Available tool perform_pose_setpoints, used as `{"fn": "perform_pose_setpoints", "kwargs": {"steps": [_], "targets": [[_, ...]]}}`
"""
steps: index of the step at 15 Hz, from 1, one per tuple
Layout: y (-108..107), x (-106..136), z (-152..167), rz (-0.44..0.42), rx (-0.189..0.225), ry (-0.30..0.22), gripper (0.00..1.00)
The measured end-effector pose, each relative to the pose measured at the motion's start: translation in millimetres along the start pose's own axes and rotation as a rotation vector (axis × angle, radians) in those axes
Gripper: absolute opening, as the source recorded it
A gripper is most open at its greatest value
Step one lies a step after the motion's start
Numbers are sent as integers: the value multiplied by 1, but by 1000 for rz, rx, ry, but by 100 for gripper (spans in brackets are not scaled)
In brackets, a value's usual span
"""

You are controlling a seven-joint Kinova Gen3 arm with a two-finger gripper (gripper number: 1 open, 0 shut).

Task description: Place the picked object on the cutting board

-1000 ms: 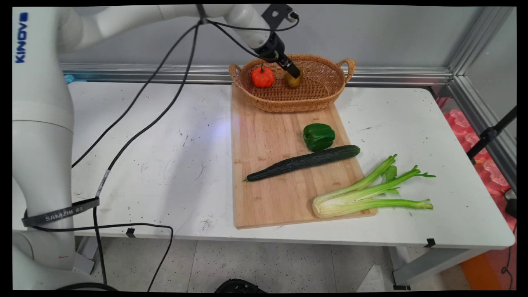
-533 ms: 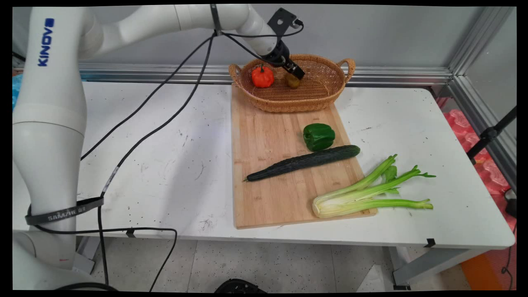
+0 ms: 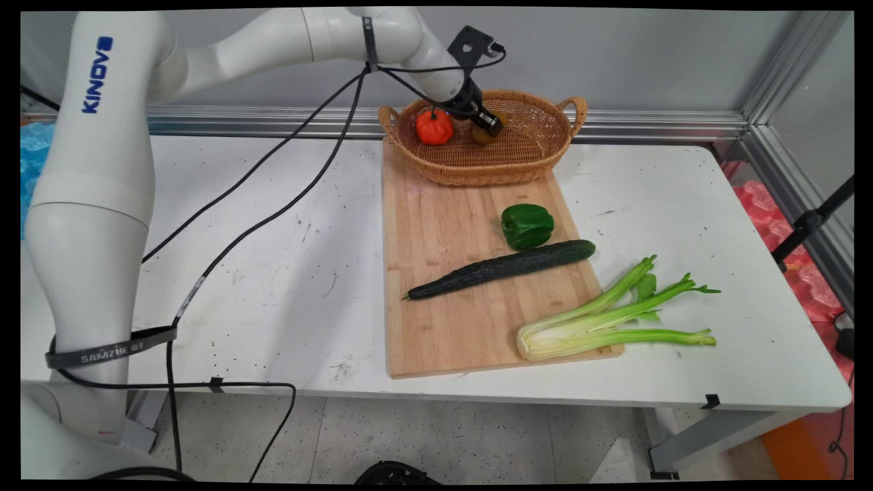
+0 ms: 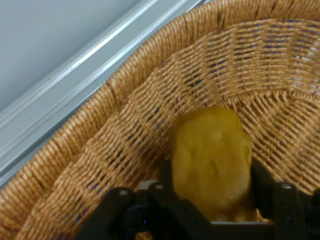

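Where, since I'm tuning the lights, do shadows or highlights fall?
Main view: even light, faint shadows under cucumber and celery. Hand view: bright streak along the metal rail; the yellowish fruit in the gripper is evenly lit.

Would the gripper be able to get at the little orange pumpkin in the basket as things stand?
Probably not: the gripper has its fingers closed on the potato, though the pumpkin sits uncovered beside it.
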Motion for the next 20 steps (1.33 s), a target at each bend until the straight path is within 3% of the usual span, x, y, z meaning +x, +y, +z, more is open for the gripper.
{"fn": "perform_pose_setpoints", "kwargs": {"steps": [6, 12, 15, 20], "targets": [[9, 7, 2, -18, 1, 6, 0], [26, 31, -25, 27, -22, 19, 0], [41, 41, -46, 66, -50, 21, 0], [75, 53, -93, 131, -129, 12, 0]]}}
